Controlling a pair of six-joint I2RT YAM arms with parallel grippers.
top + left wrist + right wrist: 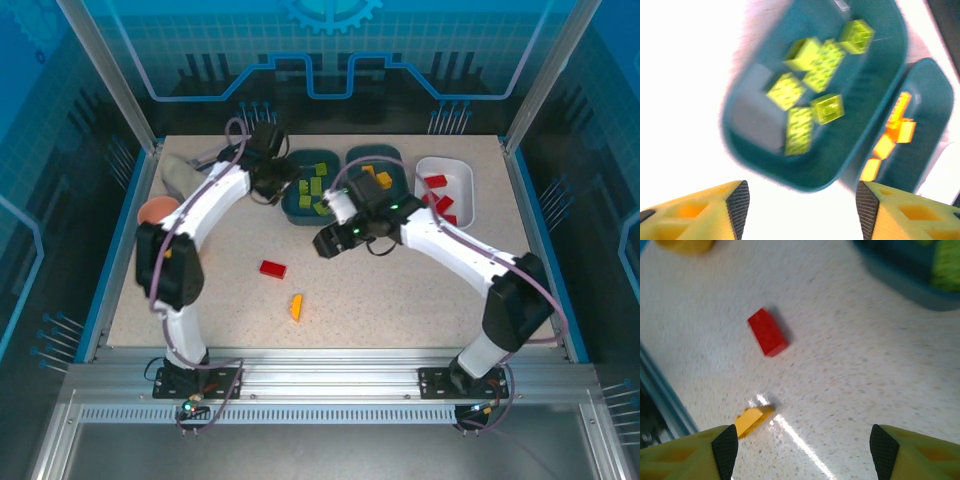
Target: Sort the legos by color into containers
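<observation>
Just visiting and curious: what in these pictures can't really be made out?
- Left wrist view: green bricks blurred; stud counts unreadable.
- Top view: right arm covers part of the middle tub.
- Right wrist view: yellow thing cut off by the top edge.

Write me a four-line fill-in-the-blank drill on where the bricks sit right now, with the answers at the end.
1. The white tub holds only ___ bricks.
2. The green bricks lie together in a ___ tub.
3. ___ bricks lie loose on the table, outside every tub.
4. Of those loose ones, the red brick lies nearer the tubs than the ___ one.
Missing words: red; teal; two; orange.
</observation>
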